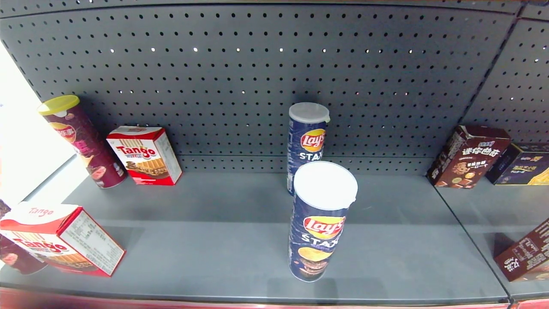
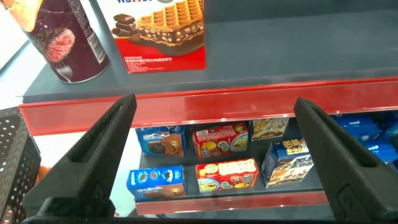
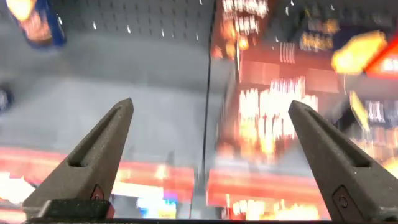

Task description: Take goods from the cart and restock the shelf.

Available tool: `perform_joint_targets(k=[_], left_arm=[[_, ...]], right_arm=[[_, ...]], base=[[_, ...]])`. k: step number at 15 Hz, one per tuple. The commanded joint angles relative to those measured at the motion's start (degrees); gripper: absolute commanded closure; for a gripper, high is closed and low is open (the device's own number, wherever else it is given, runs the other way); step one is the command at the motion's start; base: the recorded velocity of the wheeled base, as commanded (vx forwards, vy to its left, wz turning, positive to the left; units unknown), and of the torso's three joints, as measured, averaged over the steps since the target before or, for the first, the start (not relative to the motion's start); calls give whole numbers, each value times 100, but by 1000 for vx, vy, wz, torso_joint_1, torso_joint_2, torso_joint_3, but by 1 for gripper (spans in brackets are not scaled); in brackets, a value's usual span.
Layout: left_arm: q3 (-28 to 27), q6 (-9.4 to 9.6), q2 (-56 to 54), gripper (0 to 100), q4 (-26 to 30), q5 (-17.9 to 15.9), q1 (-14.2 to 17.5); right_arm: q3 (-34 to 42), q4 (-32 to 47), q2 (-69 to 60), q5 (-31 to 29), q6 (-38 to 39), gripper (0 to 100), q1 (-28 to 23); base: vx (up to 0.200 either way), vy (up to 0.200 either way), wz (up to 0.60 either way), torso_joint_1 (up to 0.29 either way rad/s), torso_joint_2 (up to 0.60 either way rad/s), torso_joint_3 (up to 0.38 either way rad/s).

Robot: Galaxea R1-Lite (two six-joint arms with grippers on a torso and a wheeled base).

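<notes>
I'm holding the left gripper (image 2: 214, 102) spread wide and empty in front of the shelf's red front rail (image 2: 348, 93), with small snack boxes in rows on the lower shelves beneath it. Scanning the grey shelf (image 1: 214, 240) from its left end, I'm seeing a maroon can (image 1: 81, 141) with a yellow lid leaning a little, a red-and-white wafer box (image 1: 146, 155) just beside it, and a second wafer box (image 1: 60, 240) near the front edge. Each shows a picture of wafers, and the front one a panel of fine print on its side. In the middle, two dark blue crisp cans are standing upright, the rear can (image 1: 306, 137) against the pegboard and the front can (image 1: 319, 227) just before it, both with pale plastic lids and a round yellow-and-red logo. I'm judging these cans light, stiff but dentable, smooth and tall enough to tip, so I'd be gripping mid-body, below the lid. Further right, brown biscuit boxes (image 1: 469, 156) are sitting beyond the shelf seam; thin card, best pinched across the narrow faces. The right gripper (image 3: 211, 104) is hanging fully open, carrying nothing.
</notes>
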Motion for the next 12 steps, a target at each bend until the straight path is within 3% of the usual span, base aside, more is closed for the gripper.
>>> perform_joint_targets(k=[1, 2, 3, 5, 7, 8, 10, 12], left_arm=[[9, -7, 8, 0, -3, 3, 1], [9, -7, 8, 0, -3, 3, 1], [9, 1, 8, 0, -3, 3, 1], [9, -7, 8, 0, -3, 3, 1], [9, -7, 8, 0, -3, 3, 1], [9, -7, 8, 0, -3, 3, 1], [9, -16, 8, 0, -3, 3, 1], [9, -16, 8, 0, -3, 3, 1]], right_arm=[[702, 528, -1486, -54, 46, 0, -161], [1212, -491, -1468, -194, 90, 0, -161], [1634, -983, -1460, -388, 134, 0, -161], [1634, -368, -1460, -467, 213, 0, -161], [1616, -87, -1460, 333, 345, 0, -161], [1590, -8, -1424, 350, 363, 0, -222], [1598, -25, -1424, -63, 442, 0, -969], [1634, -8, -1433, -669, 521, 0, -925]], base=[[0, 0, 0, 0, 0, 0], [0, 0, 0, 0, 0, 0], [0, 0, 0, 0, 0, 0], [0, 0, 0, 0, 0, 0], [0, 0, 0, 0, 0, 0], [0, 0, 0, 0, 0, 0], [0, 0, 0, 0, 0, 0], [0, 0, 0, 0, 0, 0]])
